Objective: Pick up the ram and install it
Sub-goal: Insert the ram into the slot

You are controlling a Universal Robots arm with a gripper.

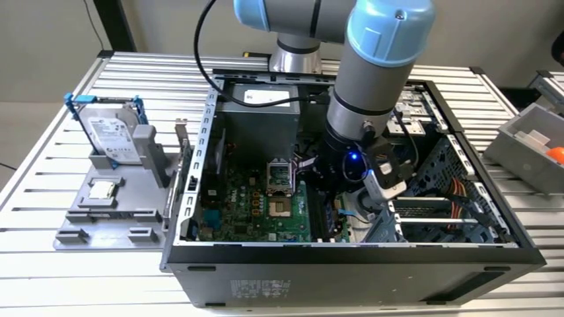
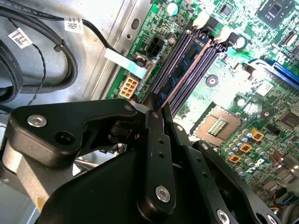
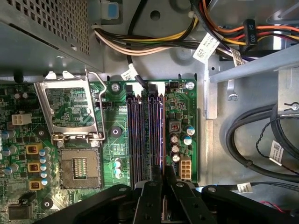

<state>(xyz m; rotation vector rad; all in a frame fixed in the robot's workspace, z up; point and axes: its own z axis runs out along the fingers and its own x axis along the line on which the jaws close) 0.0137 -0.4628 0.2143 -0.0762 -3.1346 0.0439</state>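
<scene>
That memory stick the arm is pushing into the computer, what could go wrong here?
The ram lies along the memory slots with the gripper at its middle. If it sits slightly off the slot, pressing could bend it or strain the motherboard. The cables nearby could also snag the arm.

The ram (image 2: 189, 59), a long blue-green stick, is seen seated edgewise in a motherboard slot, upper centre of frame.
</scene>
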